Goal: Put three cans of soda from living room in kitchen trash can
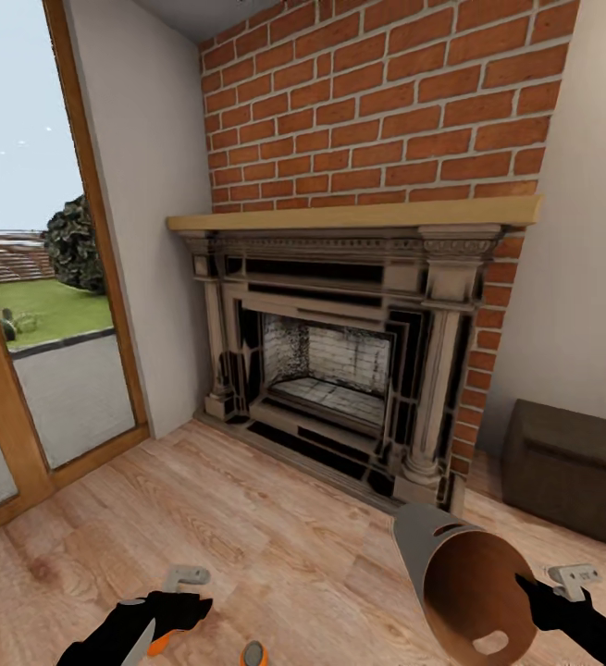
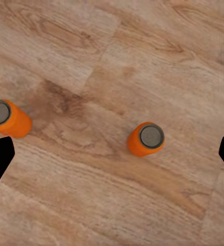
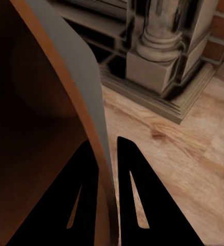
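Observation:
I am in the living room, facing the brick wall [image 1: 386,102] and fireplace [image 1: 340,361]. Two orange soda cans stand upright on the plank floor, one [image 2: 146,138] below my left gripper [image 2: 112,156] and another [image 2: 6,119] off to one side. The left gripper is open and hovers above them with nothing between its fingers. In the head view it [image 1: 168,618] sits at the bottom left, with an orange can [image 1: 253,654] just right of it. My right gripper [image 3: 109,179] is shut on the rim of the trash can [image 1: 469,583], which is tilted off the floor with its brown inside facing me. The blue can is out of view.
Wood-framed glass doors [image 1: 43,305] run along the left. A dark brown chest [image 1: 571,467] stands by the wall at the right. The fireplace base and column [image 3: 163,56] are close beyond the held bin. Plank floor [image 1: 275,518] stretches between me and the hearth.

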Robot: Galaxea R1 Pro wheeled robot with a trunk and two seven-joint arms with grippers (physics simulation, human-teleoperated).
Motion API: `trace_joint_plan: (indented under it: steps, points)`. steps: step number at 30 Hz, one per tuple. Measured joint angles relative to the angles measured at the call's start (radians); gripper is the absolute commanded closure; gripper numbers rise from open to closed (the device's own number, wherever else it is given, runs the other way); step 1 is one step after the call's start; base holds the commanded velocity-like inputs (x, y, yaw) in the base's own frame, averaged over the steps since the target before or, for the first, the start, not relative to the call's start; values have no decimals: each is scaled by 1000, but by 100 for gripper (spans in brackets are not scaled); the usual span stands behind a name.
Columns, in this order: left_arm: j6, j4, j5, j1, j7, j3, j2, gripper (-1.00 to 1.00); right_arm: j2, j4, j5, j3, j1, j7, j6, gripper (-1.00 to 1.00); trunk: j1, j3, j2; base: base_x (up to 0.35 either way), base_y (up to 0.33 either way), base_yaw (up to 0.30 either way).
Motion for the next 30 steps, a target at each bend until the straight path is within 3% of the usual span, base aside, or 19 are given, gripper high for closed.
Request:
trace_joint_plan:
  steps: [11, 30]
  points:
    - [0, 0, 0, 0, 0, 0, 0, -100, 0, 0, 1, -1, 0, 0, -1, 100, 0, 10, 0, 13, -158, -149]
    - [-1, 0, 0, 0, 1, 0, 0, -100, 6, 1, 0, -1, 0, -1, -4, 100, 0, 11, 0, 184, 86, -7]
